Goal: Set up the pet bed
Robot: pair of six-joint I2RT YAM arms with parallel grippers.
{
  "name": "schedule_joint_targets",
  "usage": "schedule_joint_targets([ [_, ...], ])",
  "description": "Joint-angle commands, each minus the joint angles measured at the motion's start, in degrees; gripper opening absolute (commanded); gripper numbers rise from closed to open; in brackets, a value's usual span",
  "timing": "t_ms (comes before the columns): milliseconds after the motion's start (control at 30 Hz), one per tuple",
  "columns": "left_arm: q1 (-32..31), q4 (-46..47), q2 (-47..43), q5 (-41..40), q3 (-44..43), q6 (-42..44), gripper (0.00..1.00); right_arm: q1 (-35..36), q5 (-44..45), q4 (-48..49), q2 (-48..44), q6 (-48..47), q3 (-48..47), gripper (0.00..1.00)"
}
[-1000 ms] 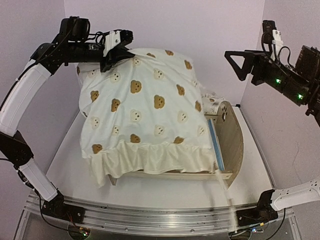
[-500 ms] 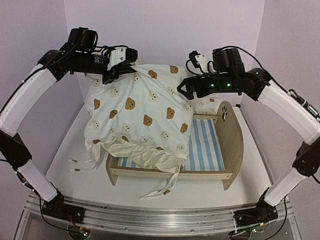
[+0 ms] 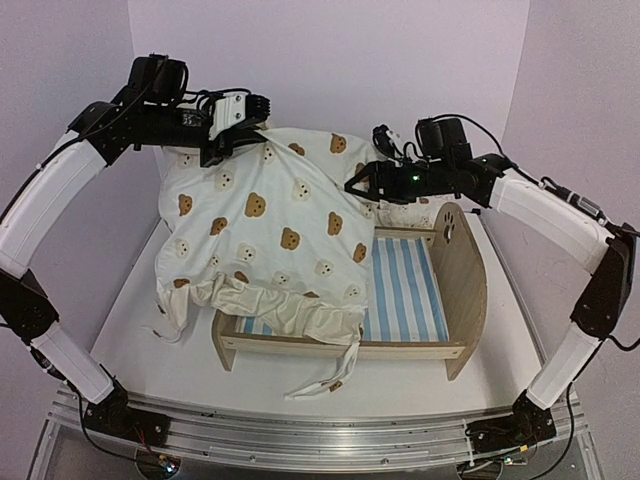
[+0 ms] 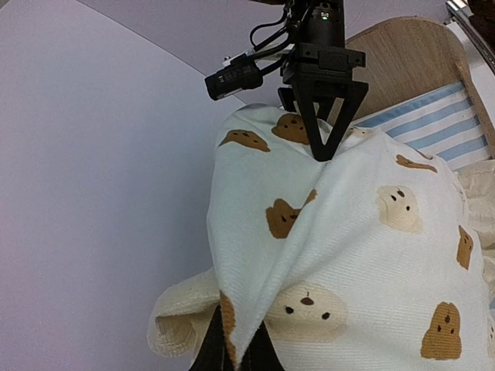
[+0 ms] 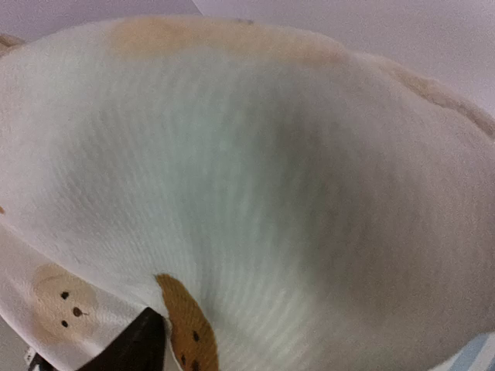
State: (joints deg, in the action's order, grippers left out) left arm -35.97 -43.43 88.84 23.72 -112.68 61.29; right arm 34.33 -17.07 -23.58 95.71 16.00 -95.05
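The enclosure has pale lilac walls (image 3: 350, 60) on 3 sides. They surround a white table (image 3: 120, 330) with an aluminium rail (image 3: 320, 435) along its near edge. The thin cloth cover, cream with a bear print, hangs raised over the left half of the table. Its lower frilled edge drapes onto the pet bed (image 3: 405, 300), which stands right of centre with its headboard (image 3: 462, 265) at the right end. The left gripper (image 3: 218, 150) is closed on the cover's far edge, near its middle. The right gripper (image 3: 358, 186) touches the cover's far-right edge. Fabric fills the right wrist view and only 1 finger (image 5: 139, 344) shows, so whether it grips cannot be determined. The cover hides the bed's left half. 1 tie cord hangs over the near rail of the bed frame, and another hangs left of the bed.
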Motion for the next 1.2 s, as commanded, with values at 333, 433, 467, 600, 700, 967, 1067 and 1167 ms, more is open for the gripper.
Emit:
schedule_joint_targets([
  [333, -0.97, 7.18, -3.08, -2.69, -6.94, -9.91, 0.0, 0.08, -1.33, 0.54, -11.68, -0.9, -4.74, 0.0],
  [433, -4.06, 3.79, -2.3, -2.53, -9.41, -10.7, 0.0, 0.11, -1.28, -4.18, -13.29, -2.46, -9.88, 0.0],
  [467, -5.2, 2.67, -1.95, -2.47, -10.13, -11.28, 0.0, 0.07, -1.29, -5.45, -13.66, -2.69, -11.26, 0.0],
  [600, -8.27, -0.24, 0.26, 0.18, -14.33, -17.75, 0.0, 0.07, -0.39, -8.49, -16.63, -2.8, -12.47, 0.0],
  [700, -8.5, -0.6, 1.93, 1.8, -16.99, -22.97, 0.0, 0.07, 3.12, -10.73, -18.79, -2.64, -11.28, 0.0],
  [967, -8.51, 0.71, 2.47, 0.14, -14.21, -24.29, 0.0, 0.04, 6.55, -22.75, -14.98, 0.65, -16.59, 0.0],
  [1067, -8.46, 3.02, 2.01, -2.32, -10.0, -23.41, 0.0, 0.06, 9.35, -25.38, -14.41, 1.24, -15.36, 0.0],
  [1167, -8.04, 7.8, 1.78, -4.47, -2.49, -20.38, 0.0, -0.16, 12.24, -26.38, -11.21, 0.23, -14.11, 0.0],
])
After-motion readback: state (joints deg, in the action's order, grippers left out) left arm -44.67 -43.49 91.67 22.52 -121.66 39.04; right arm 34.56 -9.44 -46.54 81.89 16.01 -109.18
